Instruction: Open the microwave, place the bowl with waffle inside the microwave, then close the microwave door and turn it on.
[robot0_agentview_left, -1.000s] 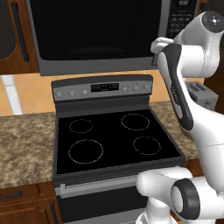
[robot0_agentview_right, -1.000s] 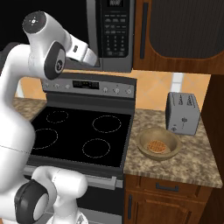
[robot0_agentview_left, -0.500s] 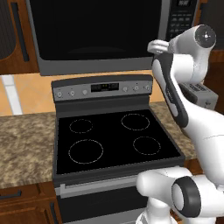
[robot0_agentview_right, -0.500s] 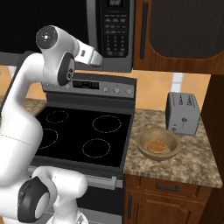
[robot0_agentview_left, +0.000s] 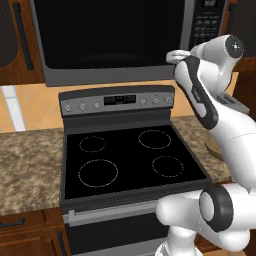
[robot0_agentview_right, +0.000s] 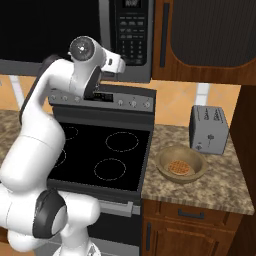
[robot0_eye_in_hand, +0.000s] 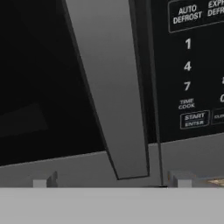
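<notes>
Beside bowl (robot0_agentview_right: 181, 164), toaster (robot0_agentview_right: 209, 129); stove (robot0_agentview_right: 102, 150) left.

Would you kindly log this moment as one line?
phase: reach door | microwave door: closed | gripper: open, at door's grey strip | bowl: on counter, holds waffle

Black-glass microwave door (robot0_agentview_left: 112, 35), tan bowl (robot0_agentview_right: 181, 165)

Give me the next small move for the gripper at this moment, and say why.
Probably ease the open gripper forward onto the grey strip at the right edge of the microwave door, then close on it. The door looks shut, and the bowl with the waffle sits on the counter.
</notes>
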